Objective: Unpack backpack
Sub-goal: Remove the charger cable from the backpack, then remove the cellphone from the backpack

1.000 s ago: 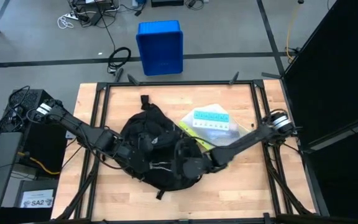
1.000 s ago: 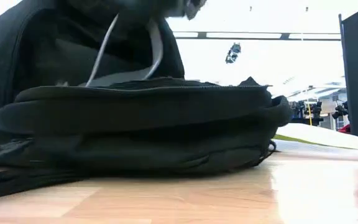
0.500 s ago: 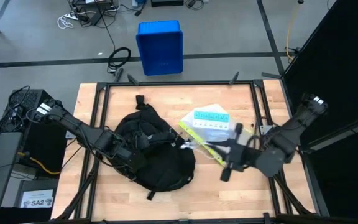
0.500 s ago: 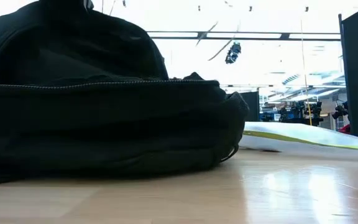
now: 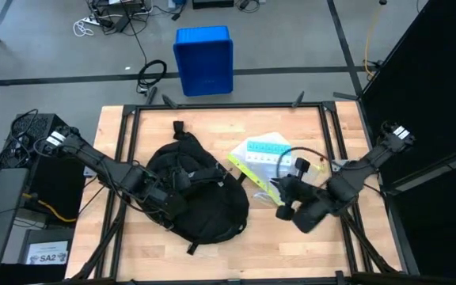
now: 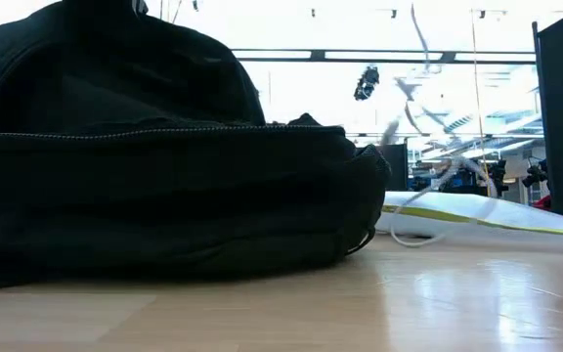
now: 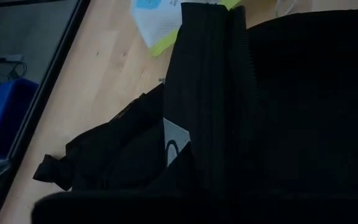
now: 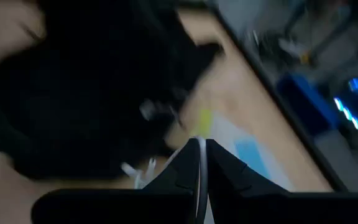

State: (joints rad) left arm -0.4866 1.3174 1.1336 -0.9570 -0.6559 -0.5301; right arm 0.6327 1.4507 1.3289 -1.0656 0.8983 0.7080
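The black backpack [image 5: 200,198] lies flat on the wooden table, left of the middle, and fills the left of the low view [image 6: 164,176]. My left gripper [image 5: 167,198] is shut at its left side. My right gripper [image 5: 280,195] hangs above the table to the right of the backpack, shut on a thin white cable [image 5: 291,152]. The cable hangs down from the gripper. In the low view it shows blurred in the air [image 6: 420,49], its lower part near the table [image 6: 413,238]. My left gripper meets the backpack's fabric at its left side [image 5: 172,194], slanting down from the table's left. Black on black hides the exact part and the hold. The backpack rests flat on the table. My right gripper pinches the white cable [image 8: 201,163] between its two fingertips, the cable running along the gap. The fingers slant down toward the backpack. The cable is lifted and slack, hanging below the gripper.
A blue-and-white pill box [image 5: 269,152] lies on a clear pouch with a yellow-green edge [image 5: 248,172], right of the backpack and below the cable. A blue bin [image 5: 203,59] stands on the floor beyond the far edge. Bare wood shows along the near edge.
My right gripper has come out of the backpack, moving toward the table's right edge and up while turning, and has drawn the white cable out with it. The backpack, first pulled up and rightward, has settled back flat toward the left.
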